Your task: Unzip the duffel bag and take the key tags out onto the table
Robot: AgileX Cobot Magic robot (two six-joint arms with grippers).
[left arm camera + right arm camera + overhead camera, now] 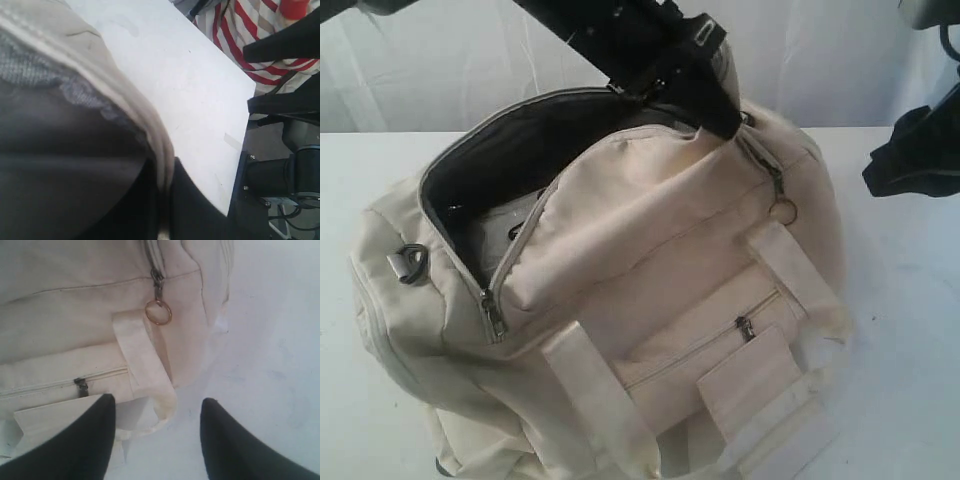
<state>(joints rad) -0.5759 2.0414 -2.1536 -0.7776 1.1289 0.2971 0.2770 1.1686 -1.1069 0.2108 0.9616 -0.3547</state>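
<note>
The cream duffel bag (650, 260) lies on the white table (910, 300) with its main zip open, showing dark grey lining (510, 150). My left gripper (715, 115) is at the right end of the opening, shut on the bag's cream edge (125, 95), which runs between its dark fingers (195, 200). My right gripper (915, 155) hangs open off the bag's right end, above bare table (270, 340); a cream strap handle (142, 365) lies just ahead of its fingertips (85, 440). What look like key tags show partly inside the opening.
A zip slider (492, 318) sits at the near left end of the opening, and a zip pull with a ring (158, 312) hangs at the right end. The front pocket zip (744, 328) is shut. A metal strap ring (410, 262) lies at the left. Red-striped cloth (250, 30) lies beyond the table edge.
</note>
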